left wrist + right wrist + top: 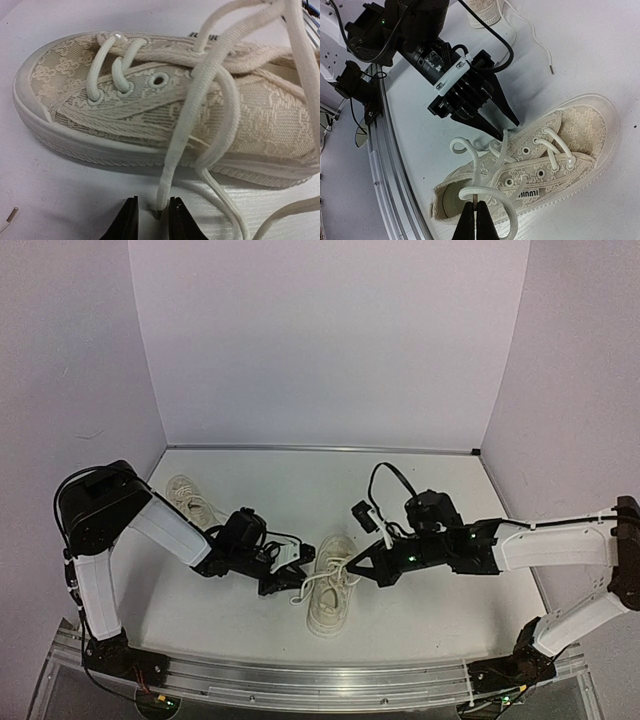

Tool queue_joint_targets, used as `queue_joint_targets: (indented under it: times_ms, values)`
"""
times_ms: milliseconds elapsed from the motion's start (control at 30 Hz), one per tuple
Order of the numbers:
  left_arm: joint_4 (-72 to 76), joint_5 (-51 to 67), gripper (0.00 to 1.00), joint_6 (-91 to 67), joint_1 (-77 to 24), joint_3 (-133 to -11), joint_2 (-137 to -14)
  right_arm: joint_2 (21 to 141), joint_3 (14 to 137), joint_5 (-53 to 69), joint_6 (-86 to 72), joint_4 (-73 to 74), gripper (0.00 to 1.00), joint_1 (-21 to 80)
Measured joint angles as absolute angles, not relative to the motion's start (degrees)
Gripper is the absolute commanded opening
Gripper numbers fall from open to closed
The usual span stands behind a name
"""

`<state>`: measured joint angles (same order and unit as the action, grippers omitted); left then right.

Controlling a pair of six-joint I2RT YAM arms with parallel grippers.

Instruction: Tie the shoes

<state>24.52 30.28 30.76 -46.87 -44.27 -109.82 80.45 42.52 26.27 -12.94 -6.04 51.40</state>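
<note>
One cream lace-patterned shoe [328, 608] lies between the two arms; it fills the left wrist view [150, 100] and lies heel-down in the right wrist view [545, 160]. My left gripper [296, 580] sits at the shoe's side, its jaws narrowly open [155, 219] around the hanging tip of one white lace [167, 175], with a gap still showing. My right gripper [352, 570] is shut [476, 216] on the other lace [490, 194], which loops over the shoe's opening. The second shoe [190, 498] lies at the back left.
A metal rail [320, 685] runs along the near table edge, seen also in the right wrist view [385, 150]. The second shoe's loose lace [540, 47] trails across the table beyond the left arm. White walls close in the back and sides.
</note>
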Motion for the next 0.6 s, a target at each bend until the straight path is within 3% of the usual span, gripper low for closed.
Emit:
queue_joint_targets:
  times_ms: [133, 367, 600]
  values:
    - [27.7, 30.1, 0.00, 29.1, -46.9, -44.0, -110.0, 79.1, 41.7, 26.0, -13.5, -6.0, 0.00, 51.4]
    - [32.5, 25.7, 0.00, 24.1, -46.9, -37.9, -107.0, 74.8, 38.6, 24.1, -15.1, -6.4, 0.00, 51.4]
    - [31.8, 11.5, 0.00, 13.6, -46.9, -34.7, -97.9, 67.4, 33.1, 20.3, -19.5, -6.3, 0.00, 51.4]
